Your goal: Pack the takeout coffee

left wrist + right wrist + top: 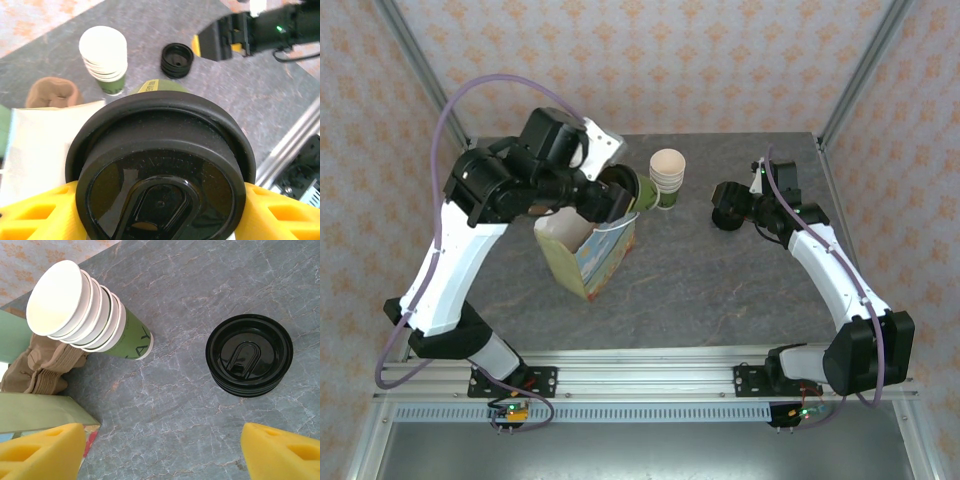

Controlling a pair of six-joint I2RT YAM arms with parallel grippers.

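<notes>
One lidded cup, the takeout coffee (160,135), is clamped between the yellow fingers (35,215) of the left gripper (160,222), which press on opposite sides just below the black lid's rim. That grip seems chosen so the lid cannot pop off and the cup body hangs free to go down first. In the top view the arm reaches over the green paper bag (588,255), which stands open on the grey table (720,290). The cup sits at the far right corner of the bag's mouth, apparently tipped rather than plumb. Whether its base has already passed below the bag's edge I cannot tell. The wrist camera looks straight at the lid, with the bag's pale inside just to the left of it, so the cup looks slightly off the centre of the opening. The right gripper (160,455) holds nothing, its jaws spread wide, and it hovers well apart from the bag, above the pile of black lids (249,355). It probably waits there to keep out of the left arm's way. Near the lids, the stack of lidless cups (85,315) stands beside a brown wad of paper (40,370), and both lie close behind the bag. A careless lowering could therefore brush the stack. The packing looks close to done, with the lowering and release left.
</notes>
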